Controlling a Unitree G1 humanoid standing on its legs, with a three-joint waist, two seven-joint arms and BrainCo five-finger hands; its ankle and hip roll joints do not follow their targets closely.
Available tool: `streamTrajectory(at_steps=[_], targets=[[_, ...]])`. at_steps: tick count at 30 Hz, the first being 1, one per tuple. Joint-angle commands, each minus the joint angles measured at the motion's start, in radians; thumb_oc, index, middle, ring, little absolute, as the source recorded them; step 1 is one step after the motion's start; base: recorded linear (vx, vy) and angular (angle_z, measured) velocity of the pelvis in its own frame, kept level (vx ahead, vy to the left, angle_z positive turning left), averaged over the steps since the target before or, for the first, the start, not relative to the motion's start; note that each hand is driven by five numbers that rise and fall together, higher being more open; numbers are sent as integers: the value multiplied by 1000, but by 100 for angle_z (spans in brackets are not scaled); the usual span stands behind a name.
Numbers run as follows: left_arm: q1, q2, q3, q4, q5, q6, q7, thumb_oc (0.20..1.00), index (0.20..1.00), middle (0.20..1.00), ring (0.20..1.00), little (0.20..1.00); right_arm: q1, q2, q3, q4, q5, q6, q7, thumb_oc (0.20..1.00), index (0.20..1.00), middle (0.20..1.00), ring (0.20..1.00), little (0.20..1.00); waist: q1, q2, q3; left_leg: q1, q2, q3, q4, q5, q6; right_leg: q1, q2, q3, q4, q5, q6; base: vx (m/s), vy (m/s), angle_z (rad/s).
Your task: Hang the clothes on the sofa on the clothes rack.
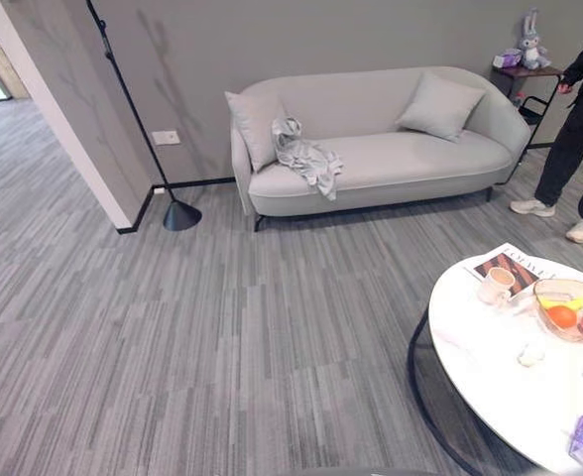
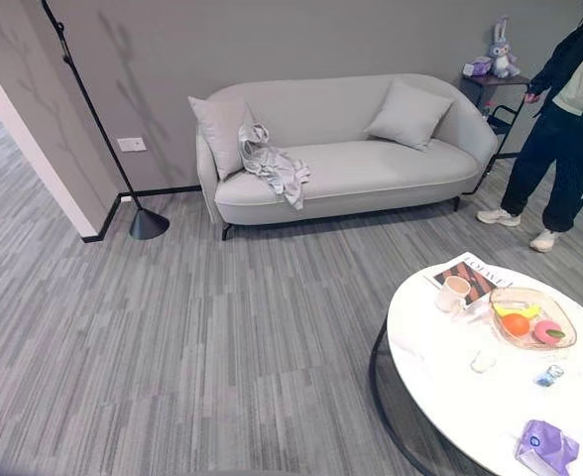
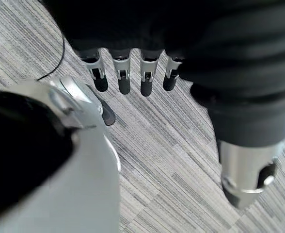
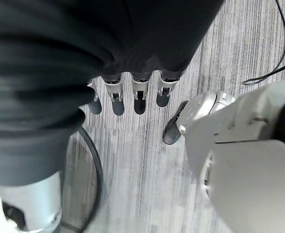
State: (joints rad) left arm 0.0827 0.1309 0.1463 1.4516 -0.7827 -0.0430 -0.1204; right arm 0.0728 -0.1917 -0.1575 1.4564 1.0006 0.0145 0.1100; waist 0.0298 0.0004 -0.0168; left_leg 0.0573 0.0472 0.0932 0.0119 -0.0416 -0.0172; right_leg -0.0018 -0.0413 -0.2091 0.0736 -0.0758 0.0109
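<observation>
We see the crumpled grey clothes (image 1: 307, 159) lying on the sofa (image 1: 410, 164), at its left end, leaning on the left cushion (image 1: 255, 121). Our left hand (image 3: 133, 73) and right hand (image 4: 133, 92) hang over the floor, well apart from the sofa, fingers relaxed, fully spread and empty.

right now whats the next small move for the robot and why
Probably walk forward toward the sofa. The grey garment lies crumpled on the seat beside the left cushion, well across the carpet from the robot. The left hand and right hand hang over the floor with relaxed fingers, holding nothing, so closing the gap comes before any reach.
</observation>
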Motion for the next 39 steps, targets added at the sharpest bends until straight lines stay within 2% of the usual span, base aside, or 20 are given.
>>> streamTrajectory(at_steps=[1,18,19,21,30,37,39], targets=[[-30,-17,23,19,22,-28,-4,1000,1000,1000,1000,1000,-49,10,-9,70,-33,-3,25,1000,1000,1000,1000,1000,7,-34,5,33,10,0,-88,73,-45,104,-19,-29,-161,73,69,-35,-33,-1],[-46,-26,-48,18,84,-37,-19,1000,1000,1000,1000,1000,-71,-20,56,81,-134,-9,47,1000,1000,1000,1000,1000,12,-54,41,-31,22,-12,74,38,-51,131,-14,-28,-161,63,47,-18,-27,-1],[-41,-25,-67,24,121,-36,-22,1000,1000,1000,1000,1000,-71,-23,102,71,-211,-18,45,1000,1000,1000,1000,1000,14,-58,48,-45,27,-13,101,37,-52,133,-10,-24,-161,64,42,-22,-42,-1],[-40,-24,-75,26,146,-35,-24,1000,1000,1000,1000,1000,-65,-16,118,64,-225,-15,53,1000,1000,1000,1000,1000,15,-60,53,-54,29,-13,118,37,-54,135,-7,-23,-161,62,39,-17,-43,-1],[-38,-4,-75,38,198,-36,-19,1000,1000,1000,1000,1000,-52,-7,141,72,-263,-12,59,1000,1000,1000,1000,1000,15,-68,51,-32,32,-1,98,24,-52,140,-7,-15,-161,65,41,0,-12,-2],[-45,2,-79,37,215,-40,-12,1000,1000,1000,1000,1000,-63,-4,164,59,-302,-14,63,1000,1000,1000,1000,1000,21,-67,53,-35,42,31,87,39,-64,126,-13,-23,-161,77,53,-9,-2,0],[-42,4,-72,33,217,-39,-10,1000,1000,1000,1000,1000,-65,3,173,57,-312,-10,65,1000,1000,1000,1000,1000,31,-69,61,-63,60,49,150,75,-81,132,-15,-35,-161,74,54,-2,-25,-4]])
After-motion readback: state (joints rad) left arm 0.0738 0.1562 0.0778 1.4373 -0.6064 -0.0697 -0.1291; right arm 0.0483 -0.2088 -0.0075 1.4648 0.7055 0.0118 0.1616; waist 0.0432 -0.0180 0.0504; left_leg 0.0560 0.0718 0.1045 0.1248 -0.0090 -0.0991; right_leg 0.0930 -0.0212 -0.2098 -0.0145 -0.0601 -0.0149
